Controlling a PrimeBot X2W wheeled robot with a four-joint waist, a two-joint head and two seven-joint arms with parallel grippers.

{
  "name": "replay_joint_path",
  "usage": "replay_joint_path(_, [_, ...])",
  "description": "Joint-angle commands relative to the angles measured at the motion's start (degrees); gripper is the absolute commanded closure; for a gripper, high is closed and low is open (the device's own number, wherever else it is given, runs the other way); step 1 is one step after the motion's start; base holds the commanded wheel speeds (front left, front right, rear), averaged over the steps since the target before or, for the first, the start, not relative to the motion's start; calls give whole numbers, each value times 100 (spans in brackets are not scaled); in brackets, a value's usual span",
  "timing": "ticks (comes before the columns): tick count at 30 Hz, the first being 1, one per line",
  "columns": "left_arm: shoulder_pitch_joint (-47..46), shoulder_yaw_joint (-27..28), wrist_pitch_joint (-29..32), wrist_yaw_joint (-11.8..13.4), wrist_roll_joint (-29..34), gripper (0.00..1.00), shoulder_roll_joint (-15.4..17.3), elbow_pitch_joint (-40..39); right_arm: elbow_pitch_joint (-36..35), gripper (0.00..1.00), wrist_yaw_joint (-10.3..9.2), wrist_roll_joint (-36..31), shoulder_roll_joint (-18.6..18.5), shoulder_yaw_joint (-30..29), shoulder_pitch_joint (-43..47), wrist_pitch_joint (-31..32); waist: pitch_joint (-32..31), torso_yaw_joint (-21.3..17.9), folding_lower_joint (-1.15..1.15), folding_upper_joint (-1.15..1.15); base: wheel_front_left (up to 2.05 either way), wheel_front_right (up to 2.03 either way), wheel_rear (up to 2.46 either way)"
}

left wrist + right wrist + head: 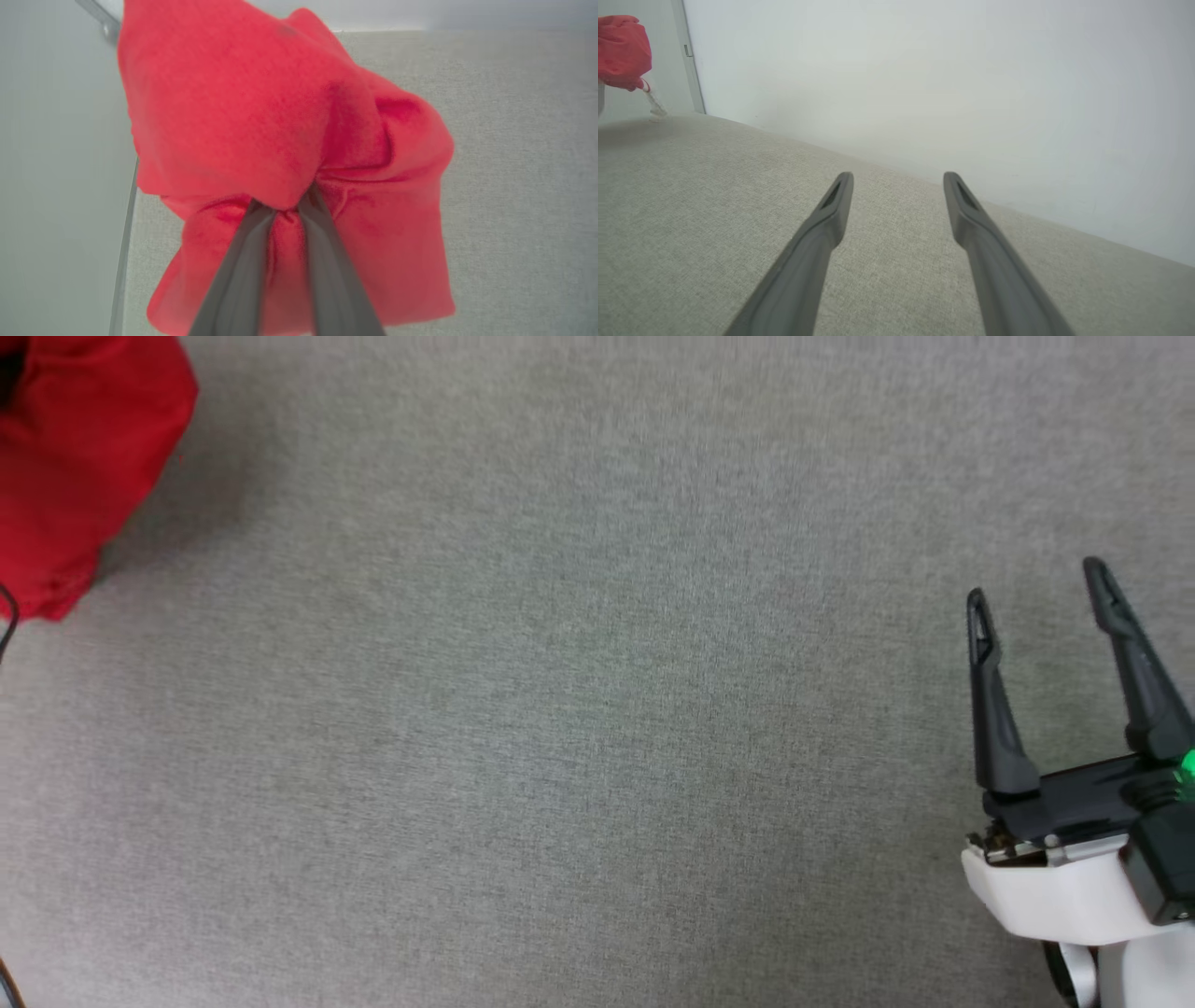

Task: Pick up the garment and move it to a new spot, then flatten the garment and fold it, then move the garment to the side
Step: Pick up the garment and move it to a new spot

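Note:
The garment [84, 457] is a bunched red bundle at the far left top of the head view, casting a shadow on the grey surface beside it. In the left wrist view the garment [280, 116] shows only plain red cloth. My left gripper [282, 205] is pinched shut on a fold of it, fingertips buried in the fabric. In the right wrist view the garment [621, 51] hangs above the surface at the far left, a pale bit dangling beneath. My right gripper [1034, 586] stands open at the lower right, far from the cloth, nothing between its fingers [831, 219].
A grey woven surface [560, 709] spreads across the head view. Its left edge [124, 256] shows in the left wrist view. A white wall [924, 70] rises behind it, with a vertical grey strip [689, 56]. A thin black cable [7, 616] runs along the left border.

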Motion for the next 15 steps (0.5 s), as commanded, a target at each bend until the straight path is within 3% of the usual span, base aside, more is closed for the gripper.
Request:
replay_joint_path(1, [-115,-74,-47,0,77,100,67,-148,29,0,-2,5,38,30,42,-14,-252,-8,0,0,0,0,0])
replay_joint_path(9, [-524,-674,-45,0,216,100,253,-1207,206,0,-2,131,131,128,163,-13,-817,-233,0,0,0,0,0])
replay_joint_path(15, [-867,-1099,-7,0,349,100,64,-1769,333,0,-2,249,164,154,215,-13,-1190,-601,0,0,0,0,0])
